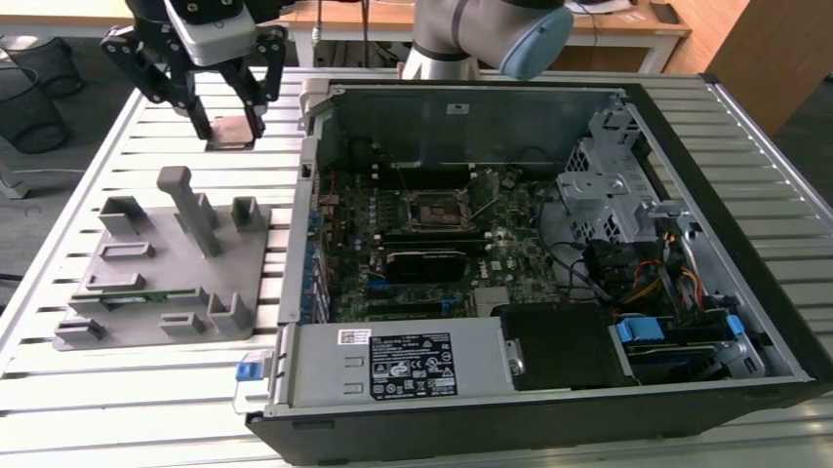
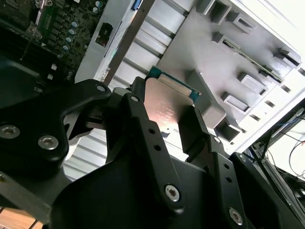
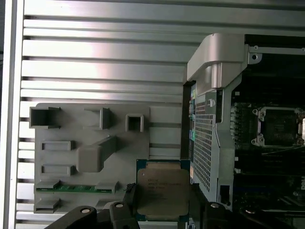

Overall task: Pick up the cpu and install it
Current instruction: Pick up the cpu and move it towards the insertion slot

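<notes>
The cpu (image 1: pixel 232 132) is a flat square chip with a shiny metal top, held in the air above the slatted table beyond the grey fixture tray (image 1: pixel 163 258). My gripper (image 1: pixel 230 133) is shut on it, a black finger on each side. In both wrist views the cpu (image 2: pixel 167 107) (image 3: pixel 162 192) sits between the finger pads (image 2: pixel 140 126), its green edge showing. The open computer case (image 1: pixel 547 263) lies at the exterior view's right, with the empty processor socket (image 1: pixel 434 208) (image 3: pixel 280 126) on the motherboard.
The grey fixture tray (image 3: pixel 90 152) carries upright posts and pockets, plus a green memory stick (image 3: pixel 76 188). The case's metal wall (image 1: pixel 312 195) stands between tray and motherboard. A black heatsink block (image 1: pixel 423 263) sits below the socket. Drive cage and cables fill the case's right side.
</notes>
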### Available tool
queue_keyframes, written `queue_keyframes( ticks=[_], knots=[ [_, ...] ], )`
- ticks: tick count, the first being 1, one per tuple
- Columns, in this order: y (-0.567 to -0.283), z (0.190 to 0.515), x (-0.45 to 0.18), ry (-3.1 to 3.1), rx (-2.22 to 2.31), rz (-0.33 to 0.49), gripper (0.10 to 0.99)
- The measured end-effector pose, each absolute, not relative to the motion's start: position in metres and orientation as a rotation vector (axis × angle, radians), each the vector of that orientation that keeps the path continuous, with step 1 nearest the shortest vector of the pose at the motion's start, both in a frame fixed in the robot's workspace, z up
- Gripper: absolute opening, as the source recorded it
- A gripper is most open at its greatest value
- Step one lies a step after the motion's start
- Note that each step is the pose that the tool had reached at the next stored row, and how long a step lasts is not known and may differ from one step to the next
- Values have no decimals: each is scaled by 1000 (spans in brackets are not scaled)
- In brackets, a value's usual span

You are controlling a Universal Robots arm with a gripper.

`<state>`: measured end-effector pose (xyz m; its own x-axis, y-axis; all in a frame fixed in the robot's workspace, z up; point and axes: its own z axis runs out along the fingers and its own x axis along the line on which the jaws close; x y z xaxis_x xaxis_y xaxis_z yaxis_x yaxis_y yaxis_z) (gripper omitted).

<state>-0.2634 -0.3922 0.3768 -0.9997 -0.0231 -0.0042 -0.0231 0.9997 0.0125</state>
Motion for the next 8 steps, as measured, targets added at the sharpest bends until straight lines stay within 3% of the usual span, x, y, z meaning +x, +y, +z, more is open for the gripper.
queue_keyframes(
  ticks=[8],
  knots=[
    [-392, 377, -256, 3137, -36, 20, 525]
  ],
)
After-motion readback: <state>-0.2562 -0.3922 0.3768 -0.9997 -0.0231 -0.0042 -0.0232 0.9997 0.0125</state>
